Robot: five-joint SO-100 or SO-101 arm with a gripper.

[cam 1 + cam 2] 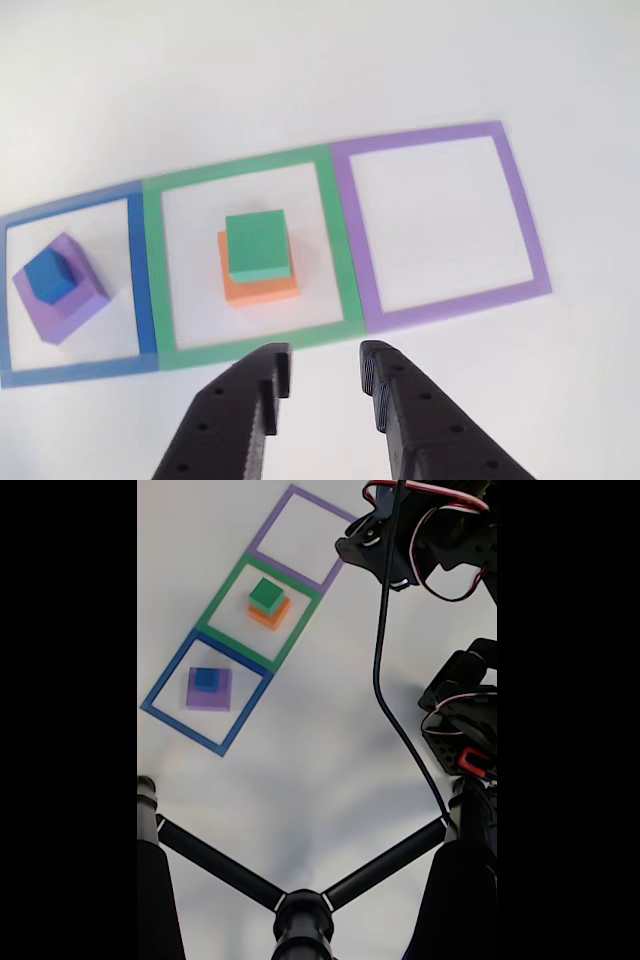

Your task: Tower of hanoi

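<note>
Surface: white tabletop [300,70], bright and bare around a row of three taped square frames.
Blue frame [140,270]: at the left end in the other view — it holds a purple cube [70,300] with a smaller blue cube [52,275] stacked on top, both turned at an angle.
Green frame [335,240]: the middle one — an orange block [260,288] sits inside it, a green block [256,244] resting on top.
Purple frame [525,215]: at the right end, white table inside it.
Gripper [325,372]: black, coming in from the bottom edge of the other view, its two toothed fingers spread apart with nothing between them, tips just short of the green frame's near edge.
Fixed view: the arm [430,530] with red and white wires reaches in from the upper right, beside the purple frame [300,525]; a black stand [300,910] crosses the foreground.
</note>
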